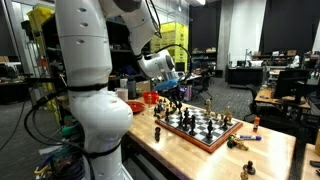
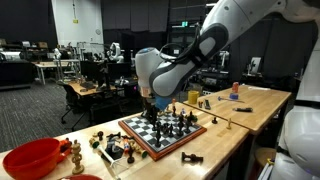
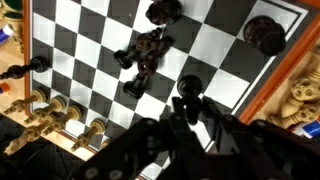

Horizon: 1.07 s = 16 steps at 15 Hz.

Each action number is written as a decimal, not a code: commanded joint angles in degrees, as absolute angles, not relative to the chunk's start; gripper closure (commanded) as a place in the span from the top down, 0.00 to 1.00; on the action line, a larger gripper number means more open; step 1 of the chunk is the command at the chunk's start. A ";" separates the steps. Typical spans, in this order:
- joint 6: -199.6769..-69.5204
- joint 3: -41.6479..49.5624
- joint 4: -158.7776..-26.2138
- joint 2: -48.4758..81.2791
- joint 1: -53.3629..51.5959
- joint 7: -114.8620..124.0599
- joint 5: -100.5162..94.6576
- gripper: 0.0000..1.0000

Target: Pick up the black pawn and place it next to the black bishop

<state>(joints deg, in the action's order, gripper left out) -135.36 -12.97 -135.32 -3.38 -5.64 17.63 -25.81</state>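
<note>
My gripper (image 3: 189, 112) hangs over the chessboard (image 3: 90, 40) near its wooden edge. A small black pawn (image 3: 188, 92) stands between the fingers, which look closed on it. Other black pieces stand at the top of the wrist view (image 3: 163, 12) and at the top right (image 3: 265, 33). Two dark pieces (image 3: 145, 55) lie tipped on the squares ahead of the fingers. I cannot tell which piece is the bishop. In both exterior views the gripper (image 1: 168, 92) (image 2: 152, 103) is low over the board's (image 1: 205, 132) (image 2: 170, 138) end.
A row of light pieces (image 3: 60, 118) lines the board's edge. Loose pieces lie on the wooden table (image 1: 262, 150) beside the board. A red bowl (image 2: 30, 158) sits at the table's end.
</note>
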 commanded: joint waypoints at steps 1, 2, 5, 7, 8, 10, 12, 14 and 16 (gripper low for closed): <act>-134.05 -12.05 -136.16 -4.71 -7.32 15.86 -19.56 0.06; -134.09 -12.04 -136.32 -4.67 -7.47 15.91 -18.37 0.06; -134.44 -11.88 -136.82 -4.73 -7.70 15.92 -16.08 0.06; -135.14 -11.70 -137.12 -4.77 -7.72 15.68 -14.78 0.06; -135.60 -11.59 -137.19 -4.70 -7.73 15.42 -14.03 0.06; -136.24 -11.41 -137.37 -4.56 -7.63 15.24 -13.39 0.06; -136.77 -11.17 -137.69 -4.54 -7.56 14.82 -12.78 0.06; -137.22 -10.89 -138.03 -4.50 -7.48 14.49 -12.14 0.06; -138.01 -10.66 -138.45 -4.47 -7.45 14.32 -11.66 0.06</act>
<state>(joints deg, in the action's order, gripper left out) -136.54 -11.53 -137.00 -3.38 -6.90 15.96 -13.44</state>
